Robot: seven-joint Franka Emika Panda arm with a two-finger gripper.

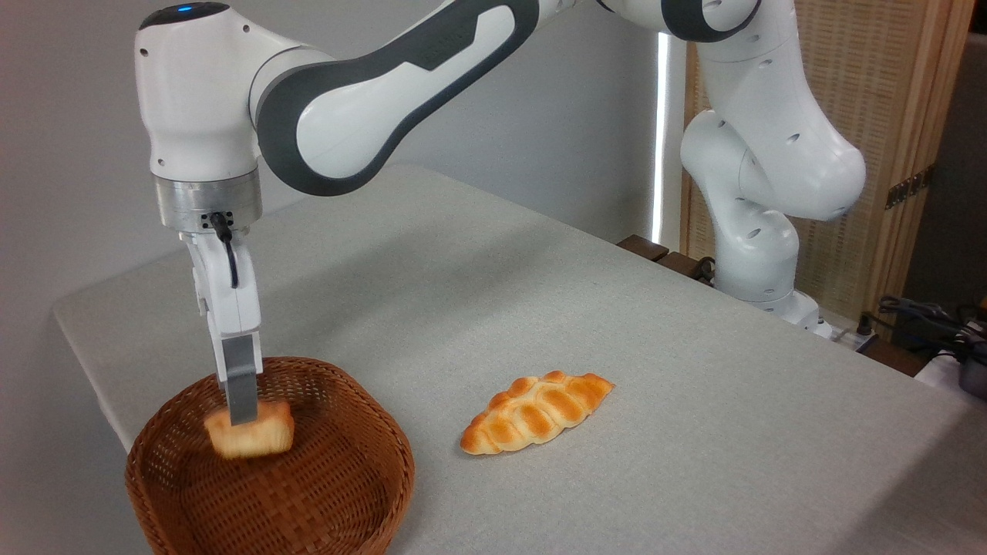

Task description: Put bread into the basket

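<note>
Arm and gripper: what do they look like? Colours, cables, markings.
The arm has glossy white rounded shells with dark grey bands along the links and at the joints, small round holes in the casing, and a blue light on top of the wrist joint. A bare metal ring sits under the wrist, with a short black cable plugged in. The gripper has a white body and flat grey fingers.

Brown woven basket (331, 493); blurry, seemingly golden-orange bread (258, 439).
</note>
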